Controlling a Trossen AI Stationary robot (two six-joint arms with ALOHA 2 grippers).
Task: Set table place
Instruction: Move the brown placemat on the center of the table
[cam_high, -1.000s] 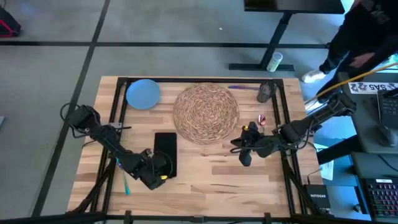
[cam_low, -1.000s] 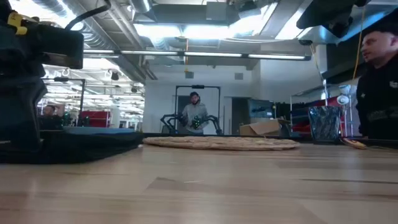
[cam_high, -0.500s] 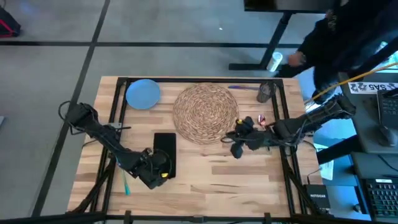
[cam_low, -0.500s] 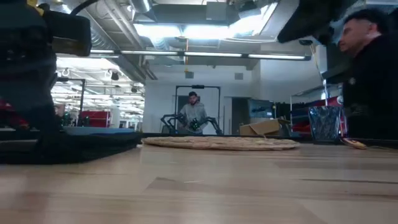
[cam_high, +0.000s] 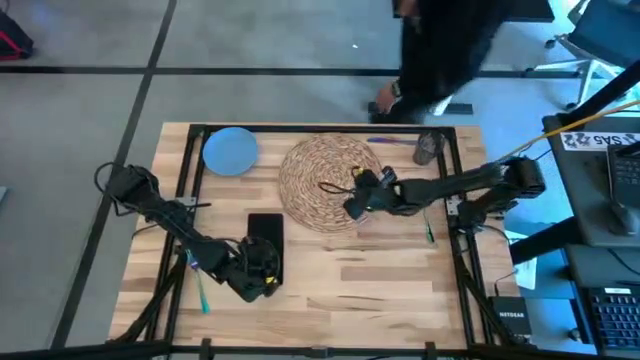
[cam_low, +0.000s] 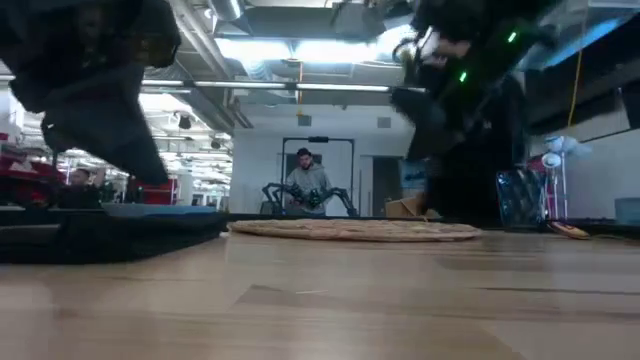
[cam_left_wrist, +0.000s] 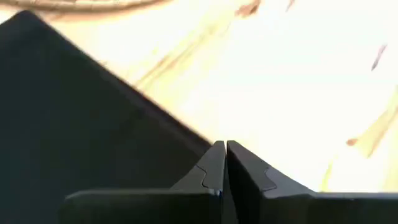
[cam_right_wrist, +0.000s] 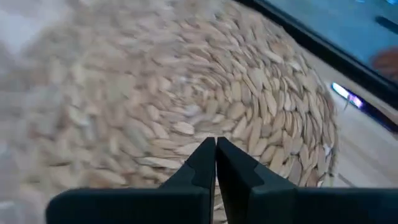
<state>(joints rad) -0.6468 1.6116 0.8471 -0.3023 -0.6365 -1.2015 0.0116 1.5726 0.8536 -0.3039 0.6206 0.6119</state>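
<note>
Place-setting pieces lie scattered over the light butcher-block wooden desk (cam_high: 380, 270): the big round woven straw placemat (cam_high: 320, 190) sits directly beneath the right end effector (cam_high: 352, 205), which hangs over the mat's right part with its two dark fingers (cam_right_wrist: 205, 163) pressed together and gripping nothing. Beyond that end effector, at the desk's far edge, stands the small grey cup (cam_high: 427, 148), with a thin purple-handled utensil (cam_high: 390, 141) lying just beside it near the mat's far rim. A slim green-handled utensil (cam_high: 429, 233) lies on the wood under the right arm, nearer the desk's right frame. The left end effector (cam_high: 268, 282) is low at the near end of the black rectangular napkin (cam_high: 264, 240), fingers (cam_left_wrist: 214, 168) closed flat against each other with nothing between them, its tips at the napkin's edge. A teal fork (cam_high: 200, 292) rests on the desk behind this end effector, toward the left frame. The pale blue round plate (cam_high: 230, 151) lies well away from both, in the far left corner.
</note>
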